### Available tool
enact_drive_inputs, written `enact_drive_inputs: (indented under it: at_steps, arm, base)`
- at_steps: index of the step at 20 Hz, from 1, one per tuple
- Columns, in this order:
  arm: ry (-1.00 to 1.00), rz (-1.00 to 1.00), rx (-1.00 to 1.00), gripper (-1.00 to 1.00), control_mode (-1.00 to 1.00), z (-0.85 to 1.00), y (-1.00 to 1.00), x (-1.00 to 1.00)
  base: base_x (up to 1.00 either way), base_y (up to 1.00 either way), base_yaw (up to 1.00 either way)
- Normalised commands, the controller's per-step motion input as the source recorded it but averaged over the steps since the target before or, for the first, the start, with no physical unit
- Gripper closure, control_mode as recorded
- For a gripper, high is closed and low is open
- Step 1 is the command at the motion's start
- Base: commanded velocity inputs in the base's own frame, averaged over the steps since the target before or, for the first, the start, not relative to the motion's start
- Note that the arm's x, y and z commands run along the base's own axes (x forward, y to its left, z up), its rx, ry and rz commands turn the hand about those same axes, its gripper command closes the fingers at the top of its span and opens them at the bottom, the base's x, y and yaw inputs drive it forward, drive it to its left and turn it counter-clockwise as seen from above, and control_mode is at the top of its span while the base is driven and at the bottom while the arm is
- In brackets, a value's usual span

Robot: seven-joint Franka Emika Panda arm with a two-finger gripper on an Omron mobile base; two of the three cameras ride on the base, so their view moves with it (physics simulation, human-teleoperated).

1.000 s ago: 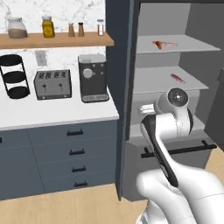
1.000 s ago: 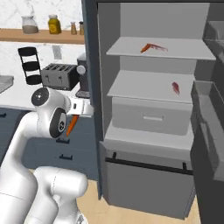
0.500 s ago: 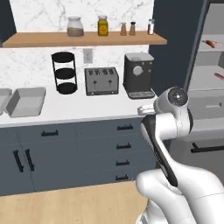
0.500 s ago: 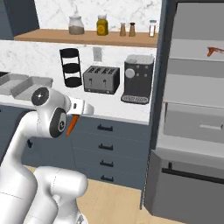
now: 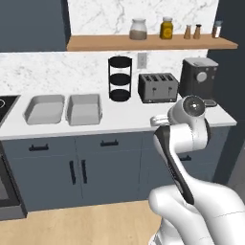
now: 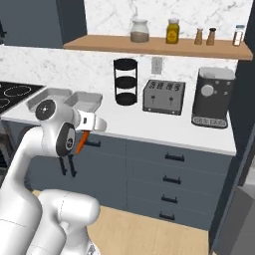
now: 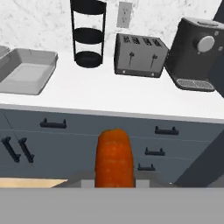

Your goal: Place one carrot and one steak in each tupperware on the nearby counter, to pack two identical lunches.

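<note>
My gripper is shut on a carrot, a short orange stick that hangs in front of the drawers, below the counter's front edge. In the hand view the carrot stands up at the bottom centre. Two light-grey tupperware trays sit side by side on the white counter: the left tupperware and the right tupperware. In the right base view the nearer tupperware lies just behind and above my hand. One tupperware shows at the hand view's left, and it looks bare inside. The steak is out of view.
A black three-tier stand, a toaster and a coffee machine stand at the back of the counter. A wooden shelf with jars hangs above. A stovetop lies left of the trays. Drawers with black handles are below.
The whole picture has shifted: the base has swung from the grey shelves to face the counter with the trays. The carrot stays in my shut gripper.
</note>
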Motion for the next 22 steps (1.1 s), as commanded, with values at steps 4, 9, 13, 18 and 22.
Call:
enact_drive_inputs:
  at_steps: [4, 9, 13, 18, 22]
  arm:
    - [0.0, 0.0, 0.0, 1.0, 1.0, 0.0, 0.0, 0.0]
    - [0.0, 0.0, 0.0, 1.0, 1.0, 0.0, 0.0, 0.0]
    - [0.0, 0.0, 0.0, 1.0, 1.0, 0.0, 0.0, 0.0]
    - [0.0, 0.0, 0.0, 1.0, 1.0, 0.0, 0.0, 0.0]
    - [0.0, 0.0, 0.0, 1.0, 1.0, 0.0, 0.0, 0.0]
  base:
    - [0.54, 1.0, 0.01]
    - [0.55, 1.0, 0.0]
    - [0.48, 1.0, 0.0]
    - [0.47, 1.0, 0.0]
    - [0.5, 0.74, -0.03]
